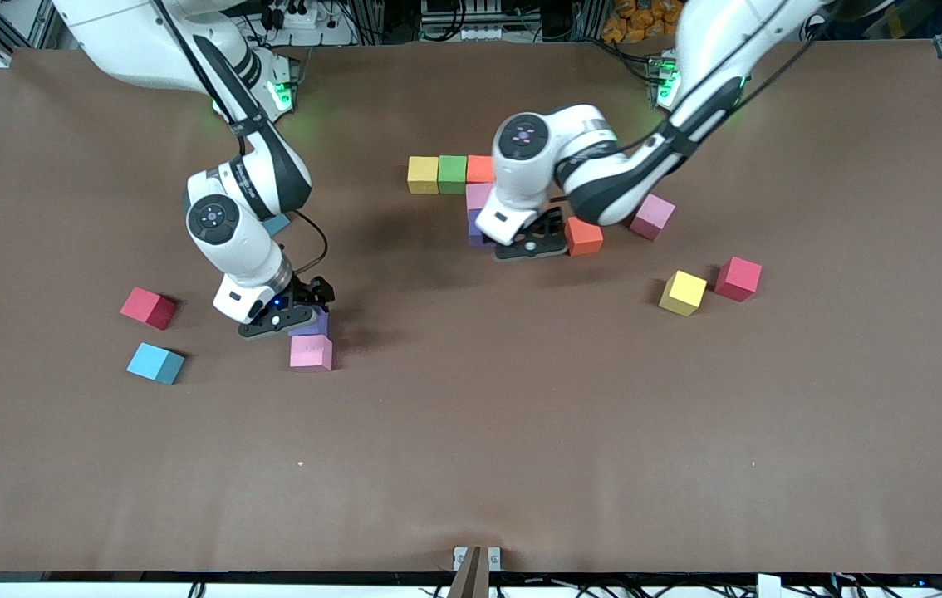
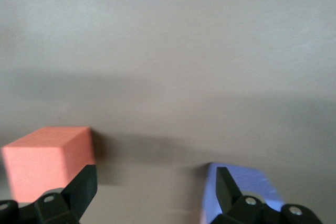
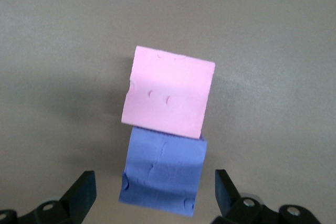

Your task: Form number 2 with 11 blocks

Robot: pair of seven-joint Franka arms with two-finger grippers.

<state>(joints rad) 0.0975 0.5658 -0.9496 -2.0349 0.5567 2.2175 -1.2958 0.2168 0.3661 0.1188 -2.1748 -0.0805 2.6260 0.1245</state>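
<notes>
The right gripper (image 1: 298,314) hangs low over a purple block (image 3: 161,170), fingers spread wide and holding nothing. In the right wrist view the block sits straight below and between the two fingertips, with clear table on either side of it — so the coming move looks like a plain drop and squeeze. The catch is a pink block (image 3: 168,91) touching the purple one on the face away from the fingers, slightly turned; it lies out ahead of the hand, not in a finger's path, but it may get nudged.

The left gripper (image 1: 531,241) is down at the partly built figure, its fingers also apart and empty. An orange block (image 2: 47,161) lies just outside one finger and another purple block (image 2: 239,184) at the other, bare table in the gap between them.

The blocks are small matte cubes with soft dented faces. Yellow (image 1: 423,174), green (image 1: 452,174) and orange cubes form the top row; loose ones lie scattered near both arms.
</notes>
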